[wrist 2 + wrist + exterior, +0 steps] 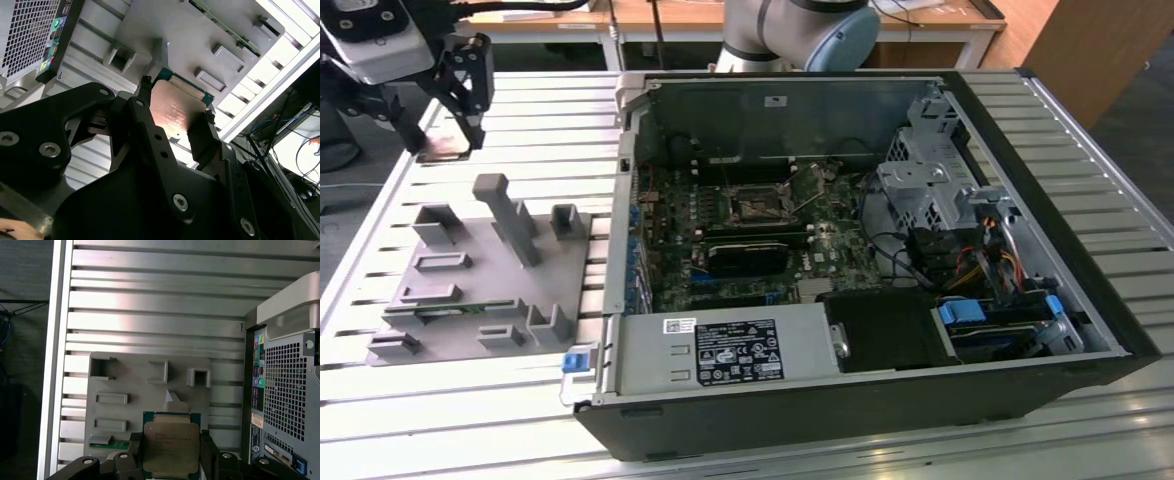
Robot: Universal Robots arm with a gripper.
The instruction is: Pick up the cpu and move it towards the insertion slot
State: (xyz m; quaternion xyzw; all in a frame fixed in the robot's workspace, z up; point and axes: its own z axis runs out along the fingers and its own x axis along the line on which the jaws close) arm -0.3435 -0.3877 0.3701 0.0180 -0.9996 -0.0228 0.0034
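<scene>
My gripper (448, 146) hangs above the table at the exterior view's far left, shut on the cpu (443, 152). In both wrist views the cpu (171, 442) (176, 111) is a flat square chip with a pale metal top and a green rim, clamped on two opposite edges by the black fingers (207, 452) (202, 137). The gripper (171, 456) (177, 102) is above the grey plastic fixture (150, 405) and the slatted table. The insertion slot (758, 207) is a shiny square frame with a dark centre on the motherboard, well off to the exterior view's right of the gripper.
An open computer case (1041, 150) lies on the slatted metal table (547, 110), its wall between gripper and motherboard. The grey fixture (480, 270) with upright posts sits below the gripper. A power supply (720, 355), cables and drive cages crowd the case.
</scene>
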